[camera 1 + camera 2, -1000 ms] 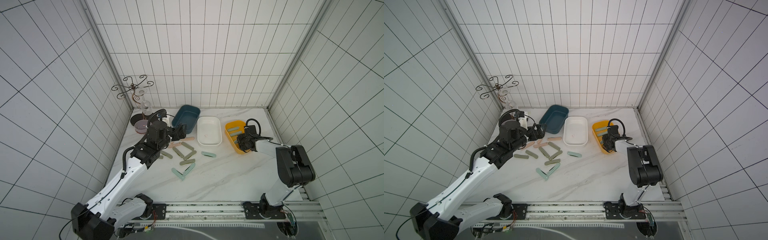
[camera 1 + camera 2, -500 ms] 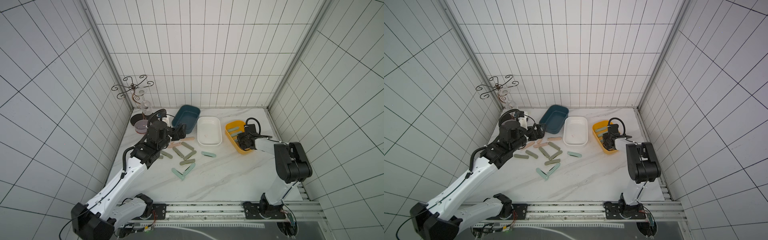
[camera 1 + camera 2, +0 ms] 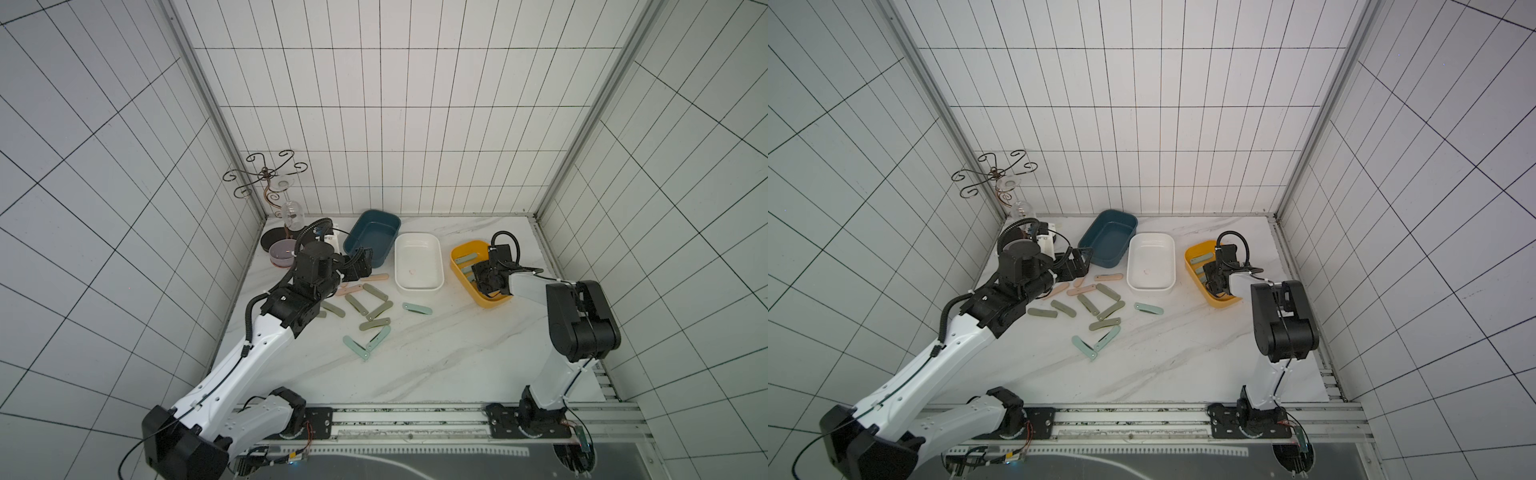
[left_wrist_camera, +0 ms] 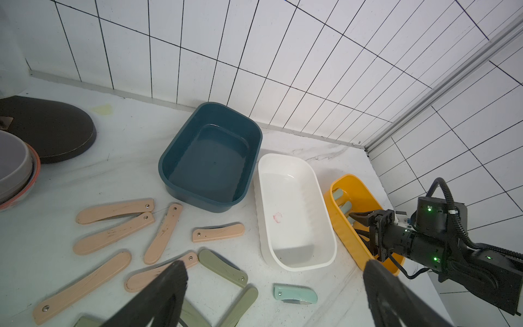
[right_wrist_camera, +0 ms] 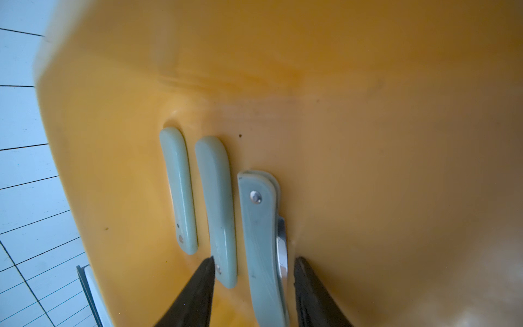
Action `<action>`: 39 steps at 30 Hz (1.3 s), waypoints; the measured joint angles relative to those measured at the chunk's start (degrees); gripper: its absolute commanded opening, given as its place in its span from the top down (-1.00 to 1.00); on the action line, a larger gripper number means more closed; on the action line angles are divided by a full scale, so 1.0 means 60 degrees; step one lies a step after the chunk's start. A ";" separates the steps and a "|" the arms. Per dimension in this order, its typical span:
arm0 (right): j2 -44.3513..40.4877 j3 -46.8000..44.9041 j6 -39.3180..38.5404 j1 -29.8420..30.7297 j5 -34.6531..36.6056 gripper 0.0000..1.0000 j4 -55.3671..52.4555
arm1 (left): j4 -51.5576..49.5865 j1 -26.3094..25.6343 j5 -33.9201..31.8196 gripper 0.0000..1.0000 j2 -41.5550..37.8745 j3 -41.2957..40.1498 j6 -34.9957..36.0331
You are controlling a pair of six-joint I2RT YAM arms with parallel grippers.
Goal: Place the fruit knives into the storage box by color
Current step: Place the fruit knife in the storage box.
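The fruit knives lie loose on the marble between the arms: peach-pink ones (image 4: 218, 232) by the dark blue box (image 3: 374, 216), olive ones (image 3: 376, 292) in the middle, and mint ones (image 3: 417, 308) nearer the front. My left gripper (image 4: 274, 266) hangs open above the pink and olive knives, holding nothing. Down inside the yellow box (image 3: 459, 259), my right gripper (image 5: 254, 259) is open. A mint knife (image 5: 260, 232) lies on the box floor between its parted fingers, beside two more mint knives (image 5: 178, 184). The white box (image 3: 417, 286) holds no knife.
A wire glass rack (image 3: 266, 178) with a hanging glass stands at the back left corner on a dark round base (image 4: 51, 130). A grey bowl (image 3: 282, 253) sits beside it. Tiled walls close in three sides, and a rail runs along the front.
My right gripper's jaws have parted inside the yellow box, leaving the mint knife lying between them. The left arm has stayed still.
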 measured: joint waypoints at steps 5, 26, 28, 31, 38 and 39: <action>0.0095 0.0007 -0.0302 -0.0004 -0.0146 0.02 0.0262 | 0.0000 0.0000 0.0004 -0.95 0.0000 0.0000 0.0000; -0.1807 0.0033 -0.2616 -0.0062 -0.0623 0.03 0.0084 | -0.0007 0.0000 -0.0018 -0.94 -0.0029 -0.0004 0.0007; -0.2189 0.0036 -0.2929 -0.0040 -0.0831 0.02 0.0102 | -0.0011 0.0000 -0.0058 -0.95 -0.0062 -0.0004 0.0033; -0.2670 0.0036 -0.3588 0.0164 -0.1056 -0.02 0.0076 | -0.0055 0.0000 -0.0146 -0.95 -0.0131 -0.0004 0.0087; -0.3577 0.0011 -0.5668 0.1836 -0.1290 -0.21 -0.0124 | -0.0386 0.0069 -0.0324 -0.95 -0.0401 -0.0004 0.0288; -0.3665 -0.0004 -0.5982 0.2142 -0.1286 -0.22 -0.0171 | -0.0441 0.0106 -0.0335 -0.95 -0.0466 -0.0004 0.0317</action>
